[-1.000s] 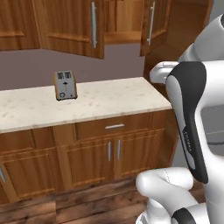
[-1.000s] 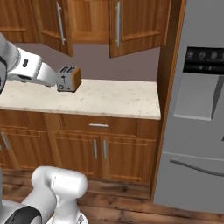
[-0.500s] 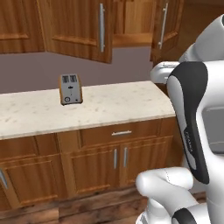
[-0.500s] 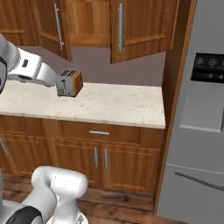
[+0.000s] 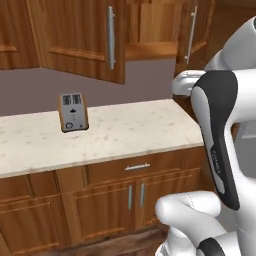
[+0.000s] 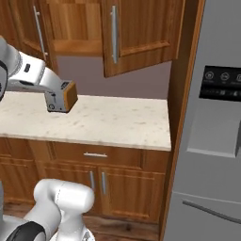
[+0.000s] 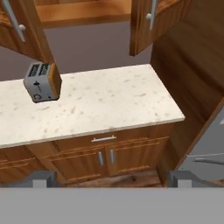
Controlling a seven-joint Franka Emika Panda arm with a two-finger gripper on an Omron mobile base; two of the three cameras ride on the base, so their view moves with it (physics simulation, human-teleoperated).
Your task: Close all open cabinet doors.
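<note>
Two cabinet doors stand open above the counter, with the bare shelf [image 5: 150,50] showing between them. The left door [image 5: 80,42] swings out over the toaster, its silver bar handle [image 5: 111,37] facing me. The right door [image 5: 197,30] hangs ajar by the tall side panel. From the other side I see the left door [image 6: 33,33] and the right door [image 6: 141,35]. The hand view looks down past both, left door [image 7: 26,26] and right door [image 7: 151,19]. My gripper [image 7: 113,180] is open, its fingertips [image 7: 41,178] wide apart, well short of either door.
A silver toaster [image 5: 73,112] stands on the speckled counter [image 5: 130,132]; my forearm partly covers the toaster [image 6: 63,96]. A drawer and base cabinets [image 5: 135,192] sit below. A grey fridge [image 6: 212,141] stands right, beyond a wooden side panel [image 6: 181,94].
The whole picture has shifted and grown: the base has driven closer to the counter and cabinets. The arm's pose and both doors look the same.
</note>
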